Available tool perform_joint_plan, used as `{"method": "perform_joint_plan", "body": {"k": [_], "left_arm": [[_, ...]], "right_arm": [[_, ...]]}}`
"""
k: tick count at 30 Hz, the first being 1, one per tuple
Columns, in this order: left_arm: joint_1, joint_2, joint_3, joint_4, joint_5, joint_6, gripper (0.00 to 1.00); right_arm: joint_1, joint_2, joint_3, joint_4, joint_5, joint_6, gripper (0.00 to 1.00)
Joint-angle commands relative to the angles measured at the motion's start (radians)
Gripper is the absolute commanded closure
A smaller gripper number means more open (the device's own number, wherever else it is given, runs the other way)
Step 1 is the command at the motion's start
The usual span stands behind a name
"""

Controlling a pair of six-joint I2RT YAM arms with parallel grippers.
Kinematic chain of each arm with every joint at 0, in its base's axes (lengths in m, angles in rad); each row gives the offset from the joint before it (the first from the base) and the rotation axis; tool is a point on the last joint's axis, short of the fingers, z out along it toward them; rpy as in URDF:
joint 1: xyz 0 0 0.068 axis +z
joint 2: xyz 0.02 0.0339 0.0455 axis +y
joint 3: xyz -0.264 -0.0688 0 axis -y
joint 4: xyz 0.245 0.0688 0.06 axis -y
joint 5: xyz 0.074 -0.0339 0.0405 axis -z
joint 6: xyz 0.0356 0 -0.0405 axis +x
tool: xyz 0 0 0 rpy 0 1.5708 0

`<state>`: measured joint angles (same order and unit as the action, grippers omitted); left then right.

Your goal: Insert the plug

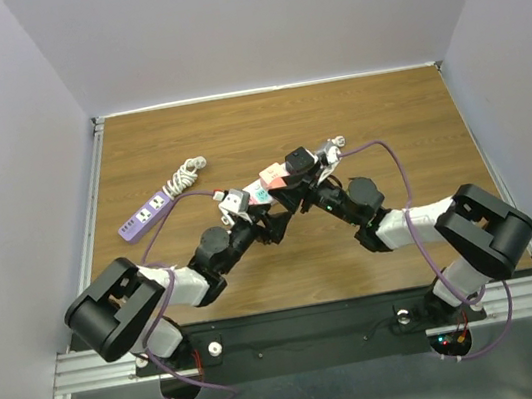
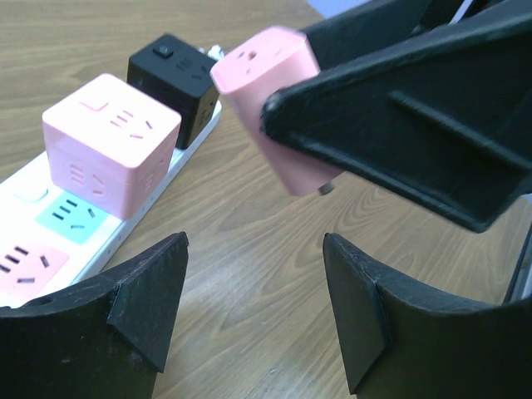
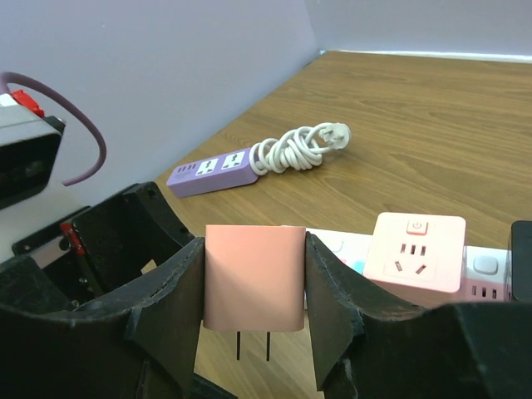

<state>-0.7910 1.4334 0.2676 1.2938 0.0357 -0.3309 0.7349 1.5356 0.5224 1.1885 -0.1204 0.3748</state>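
Note:
My right gripper (image 3: 253, 287) is shut on a pink plug (image 3: 253, 274), its two prongs pointing down above the wood. In the left wrist view the same plug (image 2: 266, 100) hangs tilted in the right gripper's black fingers (image 2: 416, 125), just right of the white power strip (image 2: 33, 179). The strip carries a pink cube adapter (image 2: 108, 137) and a black cube adapter (image 2: 176, 76). My left gripper (image 2: 253, 307) is open and empty, raised over bare wood below the plug. In the top view both grippers meet mid-table beside the strip (image 1: 326, 157).
A purple power strip (image 1: 145, 214) with a coiled white cord (image 1: 185, 177) lies at the far left; it also shows in the right wrist view (image 3: 212, 170). Purple cables loop from both arms. Grey walls enclose the wooden table (image 1: 395, 118).

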Motion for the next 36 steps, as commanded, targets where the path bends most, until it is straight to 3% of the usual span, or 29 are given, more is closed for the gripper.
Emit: {"method": "perform_joint_plan", "body": {"k": [1, 25, 31, 33, 34, 36], "left_arm": [[-0.010, -0.050, 0.002, 0.480, -0.016, 0.004, 0.23], [-0.022, -0.103, 0.100, 0.358, -0.026, 0.084, 0.25], [-0.022, -0.079, 0.130, 0.372, -0.014, 0.102, 0.41], [-0.020, -0.068, 0.143, 0.375, -0.005, 0.112, 0.54], [-0.020, -0.064, 0.144, 0.378, 0.000, 0.113, 0.54], [-0.022, -0.051, 0.153, 0.391, 0.015, 0.122, 0.67]], "right_arm": [[0.012, 0.006, -0.002, 0.102, 0.024, 0.012, 0.99], [0.026, -0.008, -0.015, 0.109, 0.008, 0.016, 0.99], [0.034, -0.006, -0.019, 0.114, -0.019, 0.030, 0.99], [0.040, -0.003, -0.024, 0.123, -0.022, 0.035, 0.99], [0.040, -0.002, -0.024, 0.123, -0.022, 0.036, 0.99], [0.044, 0.003, -0.027, 0.125, -0.031, 0.035, 0.99]]}}
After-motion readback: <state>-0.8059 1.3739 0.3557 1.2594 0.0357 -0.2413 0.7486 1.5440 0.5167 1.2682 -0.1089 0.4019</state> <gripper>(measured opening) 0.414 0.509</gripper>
